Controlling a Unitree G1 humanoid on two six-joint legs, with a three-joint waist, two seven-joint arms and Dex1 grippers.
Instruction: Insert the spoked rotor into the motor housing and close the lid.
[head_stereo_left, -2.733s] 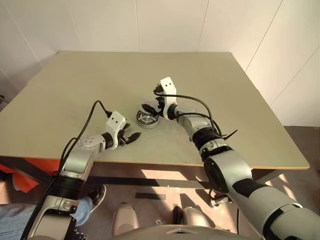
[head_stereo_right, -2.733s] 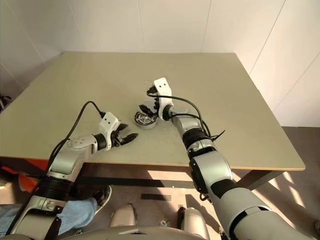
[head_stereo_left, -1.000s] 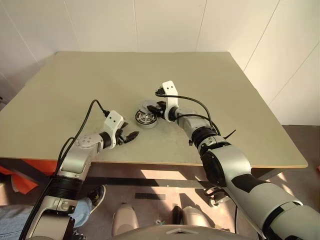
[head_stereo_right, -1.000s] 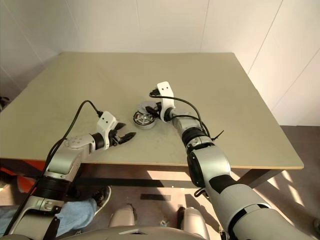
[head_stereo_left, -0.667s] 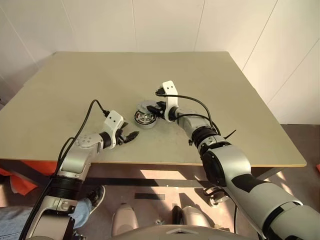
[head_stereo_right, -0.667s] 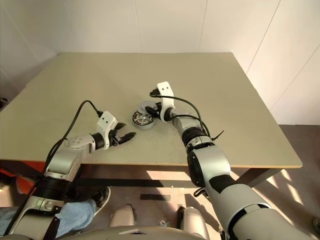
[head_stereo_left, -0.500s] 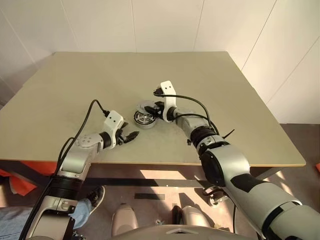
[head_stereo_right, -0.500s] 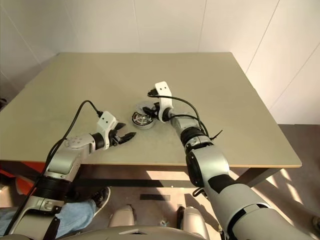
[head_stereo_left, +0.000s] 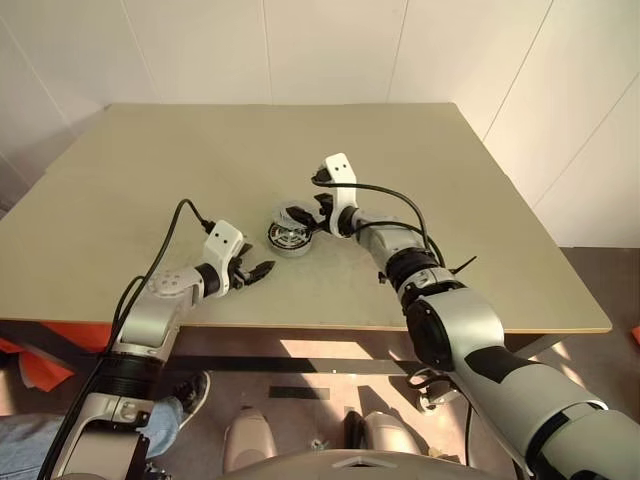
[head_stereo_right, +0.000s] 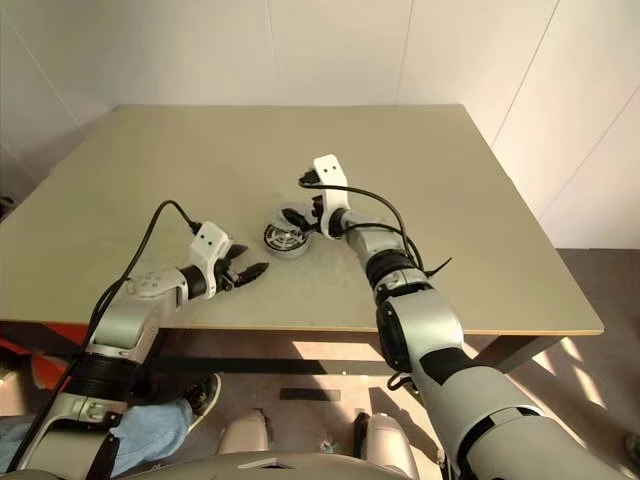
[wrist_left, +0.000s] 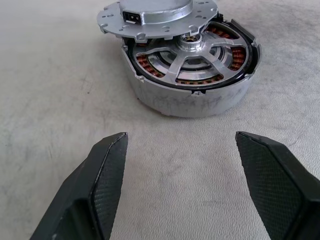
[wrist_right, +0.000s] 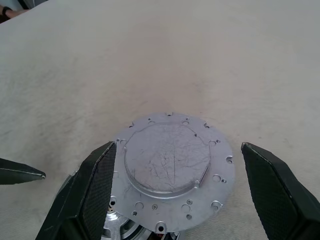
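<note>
The motor housing (wrist_left: 192, 97) stands on the table mid-way between my arms, with the spoked rotor (wrist_left: 192, 60) sitting inside it, silver spokes and copper windings showing. The lid (wrist_right: 170, 165), a grey disc with a notched rim, lies off-centre over the housing's far edge and covers only part of it. My right gripper (wrist_right: 177, 147) is open, its fingers standing on either side of the lid just above it. My left gripper (wrist_left: 181, 137) is open and empty, a short way in front of the housing (head_stereo_left: 290, 238), low over the table.
The beige table (head_stereo_left: 150, 170) is bare around the parts, with its front edge close to the left arm. Black cables run along both forearms. The left gripper's fingertip (wrist_right: 20, 172) shows at the edge of the right wrist view.
The right gripper's fingers have stayed wide apart around the lid, which now lies on the housing's far rim. The left arm has stayed put.
</note>
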